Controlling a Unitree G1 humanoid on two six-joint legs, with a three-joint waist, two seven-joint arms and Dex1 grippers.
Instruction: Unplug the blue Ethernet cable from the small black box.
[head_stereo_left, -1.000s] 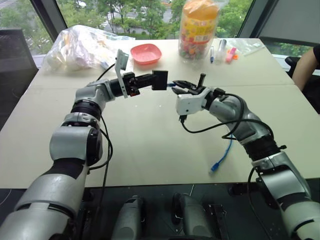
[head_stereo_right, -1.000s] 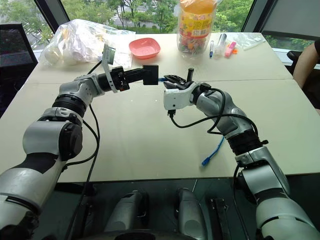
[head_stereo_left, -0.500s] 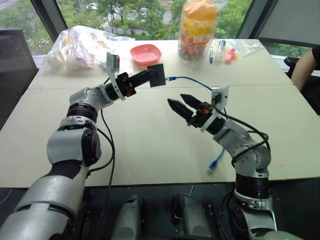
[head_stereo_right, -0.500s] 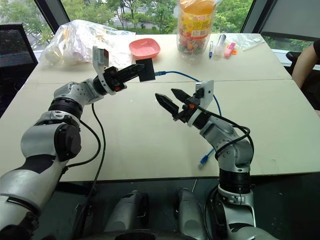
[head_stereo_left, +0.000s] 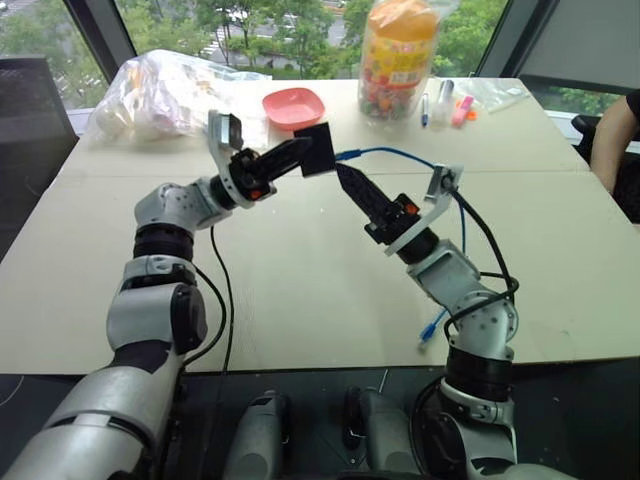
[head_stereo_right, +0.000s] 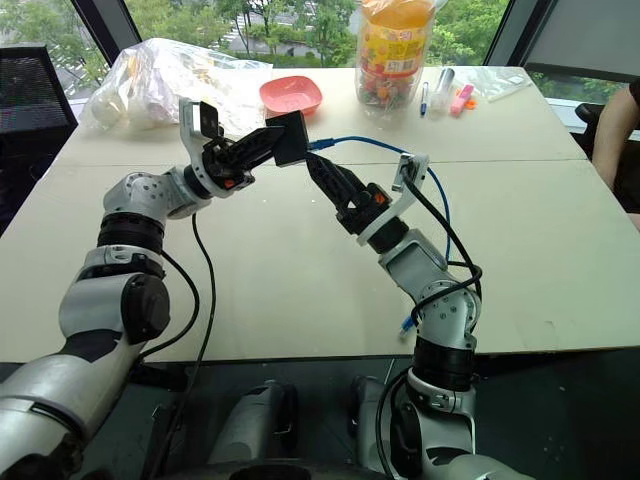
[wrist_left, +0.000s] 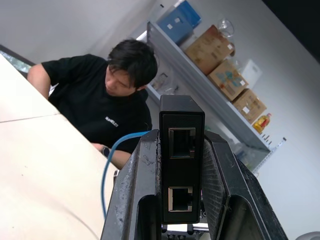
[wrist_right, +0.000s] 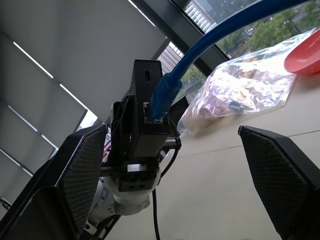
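Now the left gripper (head_stereo_left: 300, 155) pinches the box (head_stereo_left: 316, 150), but the wide-open right gripper (wrist_right: 170, 165) could miss the cable (wrist_right: 167, 95) plug and knock the box loose.

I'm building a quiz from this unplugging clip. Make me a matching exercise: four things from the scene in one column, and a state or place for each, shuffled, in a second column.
Column 1:
1. blue Ethernet cable
2. small black box
3. right gripper
4. pink bowl

Column 2:
A. jaws open, just below the box, holding nothing
B. clamped in the left gripper, lifted off the table
C. resting on the table near the far edge
D. plugged into a port, trailing down to the table

Pairs: 1-D, 2-B, 3-A, 4-C
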